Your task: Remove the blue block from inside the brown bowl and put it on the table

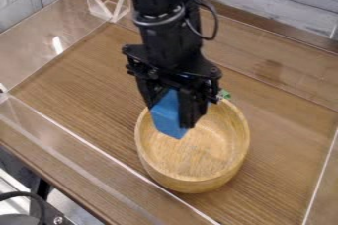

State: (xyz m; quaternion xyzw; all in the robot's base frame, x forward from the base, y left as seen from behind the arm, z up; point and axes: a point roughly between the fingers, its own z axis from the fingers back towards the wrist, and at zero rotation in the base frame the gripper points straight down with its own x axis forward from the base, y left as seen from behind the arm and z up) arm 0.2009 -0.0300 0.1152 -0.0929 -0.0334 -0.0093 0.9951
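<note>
No writing; gripper (172, 118) holds blue block (168, 117) over brown bowl (224, 165).

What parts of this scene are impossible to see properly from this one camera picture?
- Blue block: its right side, hidden by the gripper fingers.
- Brown bowl: the far rim, behind the arm.
- Small green thing beside the gripper: too small to identify.
- Table: near corner cut off by the picture's edge.

blue block (168, 117) (gripped) above brown bowl (193, 178)
</note>
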